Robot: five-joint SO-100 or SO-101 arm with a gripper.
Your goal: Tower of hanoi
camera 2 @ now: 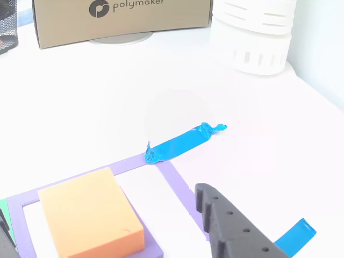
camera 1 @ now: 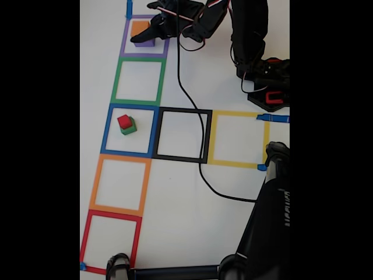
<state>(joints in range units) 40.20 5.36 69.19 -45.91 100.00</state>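
I read this as a hobby robotics or maker bench. The white table carries taped coloured squares as marked cells, and a black cable trails across it. In the other view I see a Polymaker box, the kind filament ships in, and a white slotted cylinder beside it.

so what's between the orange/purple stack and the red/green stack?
In the fixed view, an empty green tape square lies between the orange cube and the red cube; nothing inside it.
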